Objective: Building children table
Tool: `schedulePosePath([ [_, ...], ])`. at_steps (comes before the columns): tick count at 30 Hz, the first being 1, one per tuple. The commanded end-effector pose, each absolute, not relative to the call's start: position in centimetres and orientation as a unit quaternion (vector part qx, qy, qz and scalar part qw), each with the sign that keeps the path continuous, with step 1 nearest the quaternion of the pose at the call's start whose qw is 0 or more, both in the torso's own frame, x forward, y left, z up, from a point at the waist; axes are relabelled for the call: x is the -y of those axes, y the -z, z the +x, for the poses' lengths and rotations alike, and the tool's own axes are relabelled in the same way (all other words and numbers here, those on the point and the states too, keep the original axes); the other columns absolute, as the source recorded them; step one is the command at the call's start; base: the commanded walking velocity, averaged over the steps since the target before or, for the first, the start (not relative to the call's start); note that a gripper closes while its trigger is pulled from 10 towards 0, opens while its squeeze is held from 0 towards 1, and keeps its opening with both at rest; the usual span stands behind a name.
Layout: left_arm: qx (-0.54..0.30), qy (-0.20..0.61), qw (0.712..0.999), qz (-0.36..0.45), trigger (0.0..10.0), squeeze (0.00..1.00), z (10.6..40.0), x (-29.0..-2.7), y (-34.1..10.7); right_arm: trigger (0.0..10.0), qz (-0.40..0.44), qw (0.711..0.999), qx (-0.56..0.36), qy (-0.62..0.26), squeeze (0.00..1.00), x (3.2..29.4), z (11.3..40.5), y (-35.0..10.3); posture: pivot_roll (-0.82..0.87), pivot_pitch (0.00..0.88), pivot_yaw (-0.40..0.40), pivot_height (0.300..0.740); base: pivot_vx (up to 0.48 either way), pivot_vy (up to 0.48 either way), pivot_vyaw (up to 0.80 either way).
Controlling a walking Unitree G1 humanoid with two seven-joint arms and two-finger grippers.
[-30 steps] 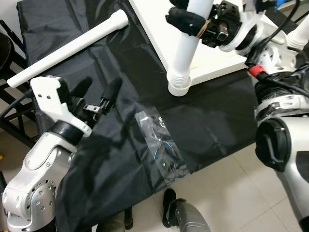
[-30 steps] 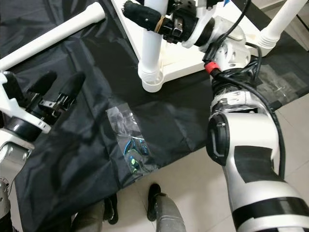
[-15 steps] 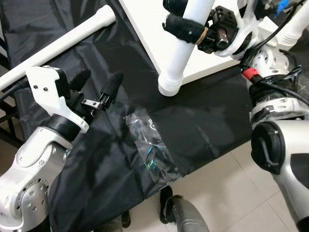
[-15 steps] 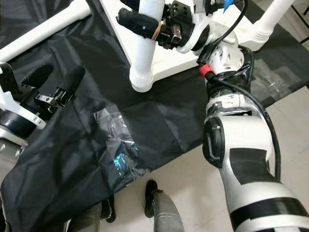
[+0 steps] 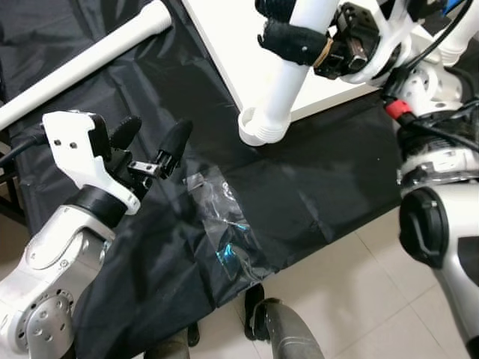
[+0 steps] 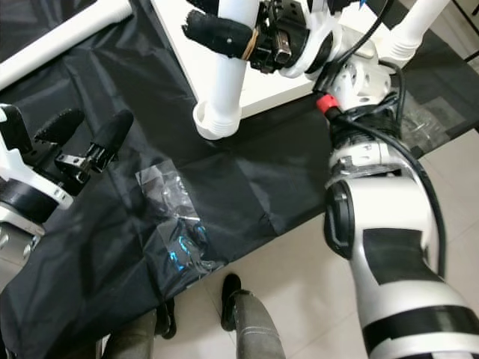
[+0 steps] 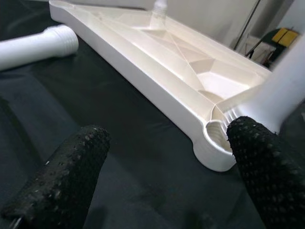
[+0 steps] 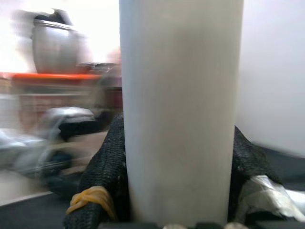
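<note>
A: Biggest first?
B: Black cloth [image 5: 314, 187] across frame; white tabletop [image 5: 224, 45] upside down, top centre.
A: Legs?
B: One table leg [image 5: 288, 71] upright, upper centre, right gripper [image 5: 296, 26] clamped round it; threaded end at corner socket [image 7: 214, 138], seated or not I can't tell. Spare leg [image 5: 82, 63] lies upper left.
A: Left gripper [image 5: 153, 142]?
B: Fingers spread, empty, centre-left. Plastic bag [image 5: 224, 228] lower centre.
</note>
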State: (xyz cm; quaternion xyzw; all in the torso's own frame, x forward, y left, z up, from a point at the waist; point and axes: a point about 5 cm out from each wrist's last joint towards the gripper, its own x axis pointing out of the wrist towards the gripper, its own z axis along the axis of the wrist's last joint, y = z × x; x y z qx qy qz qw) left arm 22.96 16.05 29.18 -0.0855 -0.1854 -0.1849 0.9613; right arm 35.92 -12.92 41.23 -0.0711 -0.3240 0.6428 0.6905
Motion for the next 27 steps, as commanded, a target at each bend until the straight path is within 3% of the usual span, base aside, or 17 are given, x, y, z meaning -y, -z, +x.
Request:
schedulePosePath([
  [1, 0.175, 0.183, 0.965, -0.073, 10.0, 0.0, 22.8, -16.0, -28.9, 10.0, -0.086, 0.726, 0.337, -0.594, 0.0, 12.7, 36.5, -41.2, 0.13, 0.437, -0.056, 0.74, 0.0, 0.0, 0.0],
  [4, 0.173, 0.177, 0.966, -0.074, 10.0, 0.0, 23.0, -16.0, -28.7, 10.0, -0.085, 0.737, 0.346, -0.574, 0.0, 12.7, 36.4, -41.4, 0.13, 0.4, -0.067, 0.74, 0.0, 0.0, 0.0],
  [5, 0.17, 0.169, 0.968, -0.074, 10.0, 0.0, 23.4, -16.0, -28.4, 10.0, -0.082, 0.746, 0.345, -0.565, 0.0, 12.8, 36.3, -41.2, 0.11, 0.348, -0.079, 0.74, 0.0, 0.0, 0.0],
  [7, 0.17, 0.169, 0.968, -0.074, 10.0, 0.0, 23.4, -16.0, -28.4, 10.0, -0.082, 0.746, 0.345, -0.565, 0.0, 12.8, 36.3, -41.2, 0.11, 0.348, -0.079, 0.74, 0.0, 0.0, 0.0],
  [9, 0.158, 0.159, 0.972, -0.076, 10.0, 0.0, 24.3, -15.8, -27.5, 10.0, -0.076, 0.771, 0.324, -0.544, 0.0, 12.9, 35.8, -40.0, 0.08, 0.273, -0.091, 0.74, 0.0, 0.0, 0.0],
  [11, 0.158, 0.159, 0.972, -0.076, 10.0, 0.0, 24.3, -15.8, -27.5, 10.0, -0.076, 0.771, 0.324, -0.544, 0.0, 12.9, 35.8, -40.0, 0.08, 0.273, -0.091, 0.74, 0.0, 0.0, 0.0],
  [12, 0.152, 0.156, 0.973, -0.074, 10.0, 0.0, 24.8, -15.5, -26.9, 10.0, -0.068, 0.795, 0.306, -0.519, 0.0, 13.1, 35.5, -39.0, 0.08, 0.237, -0.099, 0.74, 0.0, 0.0, 0.0],
  [13, 0.152, 0.156, 0.973, -0.074, 10.0, 0.0, 24.8, -15.5, -26.9, 10.0, -0.068, 0.795, 0.306, -0.519, 0.0, 13.1, 35.5, -39.0, 0.08, 0.237, -0.099, 0.74, 0.0, 0.0, 0.0],
  [14, 0.148, 0.156, 0.974, -0.07, 10.0, 0.0, 25.0, -15.1, -26.2, 10.0, -0.06, 0.829, 0.286, -0.477, 0.0, 13.5, 35.4, -37.5, 0.07, 0.197, -0.106, 0.74, 0.0, 0.0, 0.0],
  [15, 0.148, 0.156, 0.974, -0.07, 10.0, 0.0, 25.0, -15.1, -26.2, 10.0, -0.06, 0.829, 0.286, -0.477, 0.0, 13.5, 35.4, -37.5, 0.07, 0.197, -0.106, 0.74, 0.0, 0.0, 0.0],
  [16, 0.147, 0.16, 0.973, -0.075, 10.0, 0.0, 25.1, -14.7, -25.7, 10.0, -0.038, 0.865, 0.255, -0.43, 0.0, 13.5, 35.5, -35.3, 0.07, 0.156, -0.105, 0.74, 0.0, 0.0, 0.0],
  [18, 0.149, 0.17, 0.97, -0.092, 10.0, 0.0, 25.1, -14.2, -25.2, 10.0, -0.009, 0.896, 0.231, -0.38, 0.0, 12.6, 35.1, -32.2, 0.07, 0.111, -0.097, 0.74, 0.0, 0.0, 0.0],
  [27, 0.165, 0.174, 0.967, -0.089, 10.0, 0.0, 25.3, -14.4, -25.5, 10.0, -0.009, 0.894, 0.259, -0.366, 0.0, 10.5, 33.5, -32.1, 0.06, 0.066, -0.082, 0.74, 0.142, 0.0, 0.0],
])
